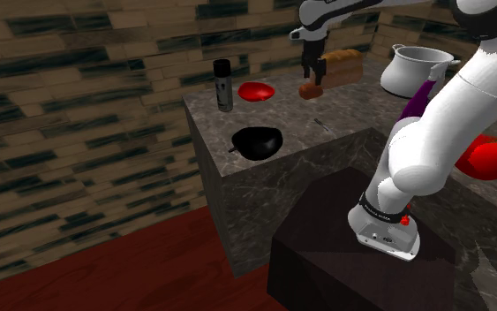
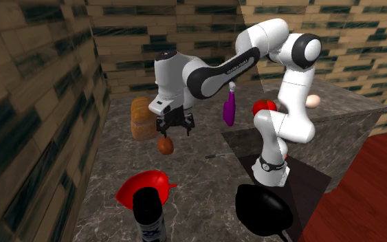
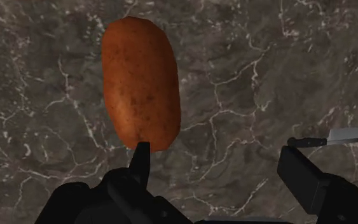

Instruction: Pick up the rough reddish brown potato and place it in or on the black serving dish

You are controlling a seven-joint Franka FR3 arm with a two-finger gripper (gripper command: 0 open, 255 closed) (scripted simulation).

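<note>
**Clerk:** State of the gripper (image 3: 214, 154)?

**Inspector:** Spread wide. Fingers (image 3: 140, 159) well apart, pinching nothing.

**Clerk:** Location of the potato (image 3: 140, 83)?

**Inspector:** Just beyond the tip of one finger, overlapping that tip in the wrist view. Outside the gap between the two, so not clasped. Reddish brown, speckled, oblong. Directly beneath the gripper in the second exterior view. Resting on the counter (image 3: 266, 63) or clear of it: cannot tell.

**Clerk:** Nearest neighbours?

**Inspector:** Bread loaf (image 2: 142, 118), just beside the potato, on the same dark marbled counter. Knife (image 3: 311, 142), black handle and pale blade, flat on the stone near the other finger.

**Clerk:** Further out?

**Inspector:** Purple eggplant (image 2: 229, 110), beyond the knife, beside the arm. Red bowl (image 2: 144, 187) and dark bottle (image 2: 148, 216), close together, well apart from the potato.

**Clerk:** And the serving dish (image 2: 262, 206)?

**Inspector:** Black, glossy, near the counter's corner, beside the stand (image 1: 361, 265). Well apart from potato and gripper alike. Nothing visible inside.

**Clerk:** Farthest items?

**Inspector:** Red tomato (image 1: 489, 157) and grey pot (image 1: 414, 71), past the arm, toward the shoulder view's right.
</note>
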